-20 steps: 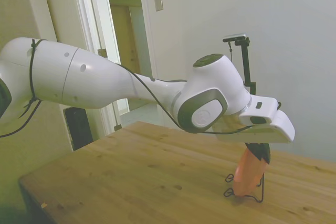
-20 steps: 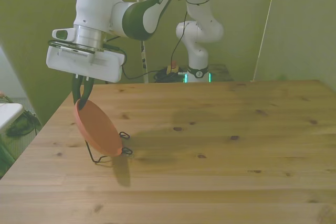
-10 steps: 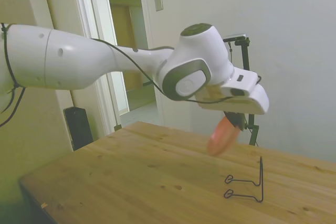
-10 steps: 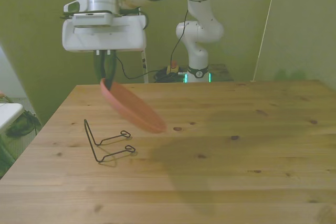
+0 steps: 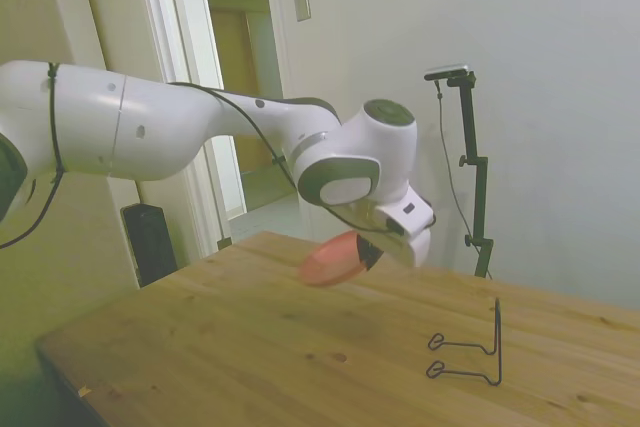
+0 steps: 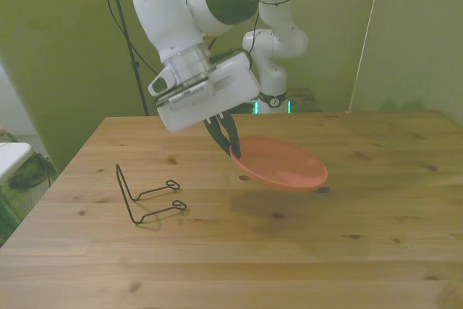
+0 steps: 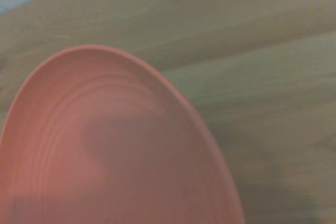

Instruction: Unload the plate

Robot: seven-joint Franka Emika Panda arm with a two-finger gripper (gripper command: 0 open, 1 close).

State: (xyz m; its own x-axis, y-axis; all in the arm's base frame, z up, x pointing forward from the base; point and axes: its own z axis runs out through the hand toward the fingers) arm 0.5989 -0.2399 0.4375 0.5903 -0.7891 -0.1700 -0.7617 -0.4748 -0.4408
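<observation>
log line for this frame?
gripper: shut on plate | plate: held above table, near level | wire stand: empty

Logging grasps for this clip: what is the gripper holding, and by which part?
The gripper holds the round salmon-pink plate by its rim, at the edge nearest the front view's left, clear above the wooden table.

There was one plate (image 6: 282, 163), salmon-pink and round, and one thin black wire stand (image 6: 148, 197) with two looped feet. One wooden counter (image 6: 376, 215) carried the stand, and one white arm reached over it with one gripper (image 6: 233, 151). In the side view the count was the same: one plate (image 5: 333, 261), one wire stand (image 5: 470, 357) and one counter (image 5: 250, 347), and the wrist view showed only the one plate (image 7: 105, 150).
</observation>
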